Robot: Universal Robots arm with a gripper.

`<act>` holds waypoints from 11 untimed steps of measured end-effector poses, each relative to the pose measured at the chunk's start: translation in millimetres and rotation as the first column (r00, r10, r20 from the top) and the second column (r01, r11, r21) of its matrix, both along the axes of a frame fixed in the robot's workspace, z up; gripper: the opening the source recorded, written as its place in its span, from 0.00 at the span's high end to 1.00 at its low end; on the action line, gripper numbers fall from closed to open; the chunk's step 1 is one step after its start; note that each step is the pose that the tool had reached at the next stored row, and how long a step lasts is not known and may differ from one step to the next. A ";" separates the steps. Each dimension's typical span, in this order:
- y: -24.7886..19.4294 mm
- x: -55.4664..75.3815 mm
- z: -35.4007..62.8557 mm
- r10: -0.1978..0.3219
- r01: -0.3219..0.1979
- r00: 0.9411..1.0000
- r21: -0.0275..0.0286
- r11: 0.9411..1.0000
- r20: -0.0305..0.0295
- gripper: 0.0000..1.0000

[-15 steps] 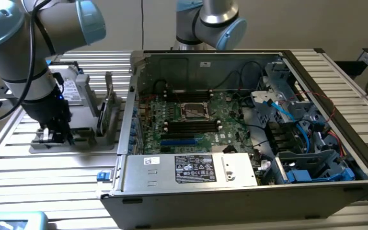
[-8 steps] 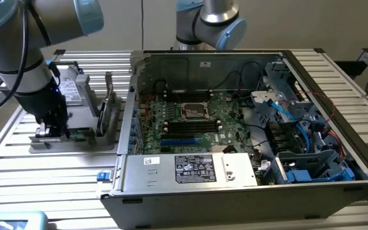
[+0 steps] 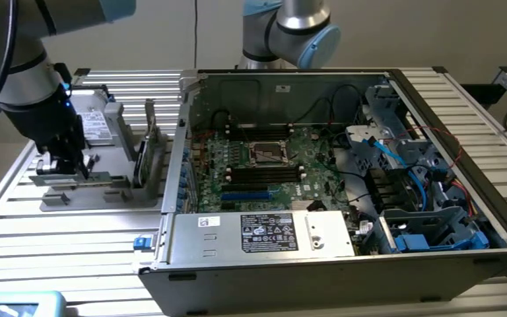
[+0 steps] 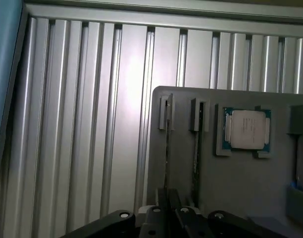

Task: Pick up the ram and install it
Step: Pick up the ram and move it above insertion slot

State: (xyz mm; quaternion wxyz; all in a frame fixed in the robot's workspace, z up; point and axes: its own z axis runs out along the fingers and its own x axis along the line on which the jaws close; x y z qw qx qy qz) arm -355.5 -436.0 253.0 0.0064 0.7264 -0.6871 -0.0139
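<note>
So, the black hand [image 4: 167, 201] is clamped on the thin green ram stick [image 4: 167, 144], which stands on edge in a slot of the grey plastic tray [image 4: 240, 198]. Tray's on the slatted aluminium worktop [image 3: 51, 234], to the exterior view's left of the open computer case [image 3: 324, 281].
</note>
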 end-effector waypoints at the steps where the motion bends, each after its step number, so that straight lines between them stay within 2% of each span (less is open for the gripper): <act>1: 0.0 0.1 4.5 0.001 -0.001 1.000 0.000 1.000 0.000 0.87; 6: -0.8 5.5 26.9 0.001 -0.001 1.000 0.000 1.000 0.000 0.87; 11: -4.2 17.8 50.1 0.002 -0.002 1.000 0.005 1.000 0.000 0.87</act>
